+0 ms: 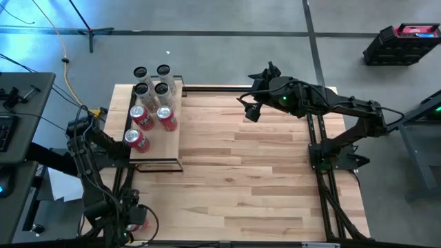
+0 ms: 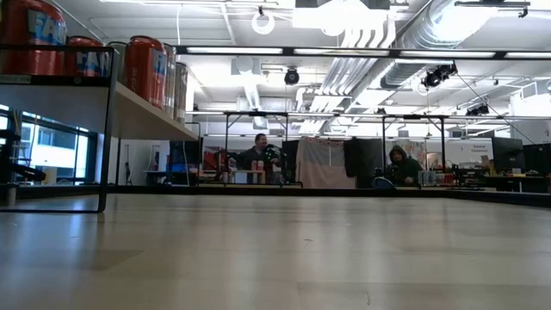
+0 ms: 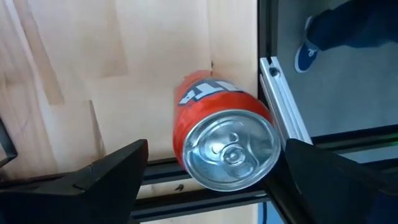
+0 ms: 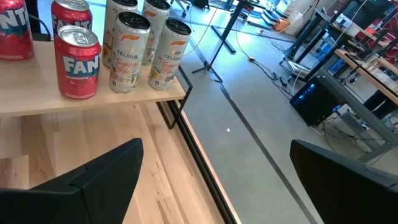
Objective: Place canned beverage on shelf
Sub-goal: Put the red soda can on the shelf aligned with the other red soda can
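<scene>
Your left gripper has its jaws wide, with nothing gripped, above the nearest red can, smooth cylinder and shiny ribbed lid, standing on the table short of the shelf, so this grasp looks close with only the last lowering and the closing left. Beyond it on that pale-wood board with its thin black frame stand three more red cans and then four slim pale cans at the far end. Farther off, your right gripper hovers over the striped bench, jaws wide and empty.
</scene>
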`<action>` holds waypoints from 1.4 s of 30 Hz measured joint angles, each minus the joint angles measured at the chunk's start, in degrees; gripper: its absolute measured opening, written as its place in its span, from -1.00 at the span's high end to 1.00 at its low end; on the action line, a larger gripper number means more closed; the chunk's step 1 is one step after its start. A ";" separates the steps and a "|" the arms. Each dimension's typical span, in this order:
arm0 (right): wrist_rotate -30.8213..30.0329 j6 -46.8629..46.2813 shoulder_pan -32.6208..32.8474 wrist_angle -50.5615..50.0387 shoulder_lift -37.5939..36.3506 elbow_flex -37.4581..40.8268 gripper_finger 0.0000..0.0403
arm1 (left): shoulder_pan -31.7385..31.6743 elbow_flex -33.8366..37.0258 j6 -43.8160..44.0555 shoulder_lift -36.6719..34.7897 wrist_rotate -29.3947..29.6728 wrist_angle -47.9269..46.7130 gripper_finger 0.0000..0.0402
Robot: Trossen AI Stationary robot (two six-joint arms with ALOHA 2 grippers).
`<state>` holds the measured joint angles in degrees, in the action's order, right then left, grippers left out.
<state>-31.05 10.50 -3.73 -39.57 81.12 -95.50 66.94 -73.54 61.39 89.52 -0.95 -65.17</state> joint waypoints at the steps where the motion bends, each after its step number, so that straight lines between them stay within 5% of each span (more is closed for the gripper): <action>1: 0.00 0.01 0.00 0.00 0.00 0.00 -0.95 | 0.02 0.00 0.02 0.00 -0.18 0.28 -0.85; 14: 0.00 0.02 0.00 0.00 0.00 0.00 -0.95 | 2.42 4.26 -1.97 -0.02 0.21 5.56 -0.84; 23: 0.00 0.02 0.01 0.00 0.00 0.00 -0.95 | 3.10 4.41 -9.50 0.88 5.98 6.61 -0.84; 42: 0.00 0.02 0.00 0.00 0.00 0.00 -0.95 | 3.34 4.42 -15.15 5.39 0.98 6.28 -0.84</action>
<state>-31.05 10.52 -3.73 -39.57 81.12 -95.50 70.28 -69.12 46.24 94.90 0.03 -58.89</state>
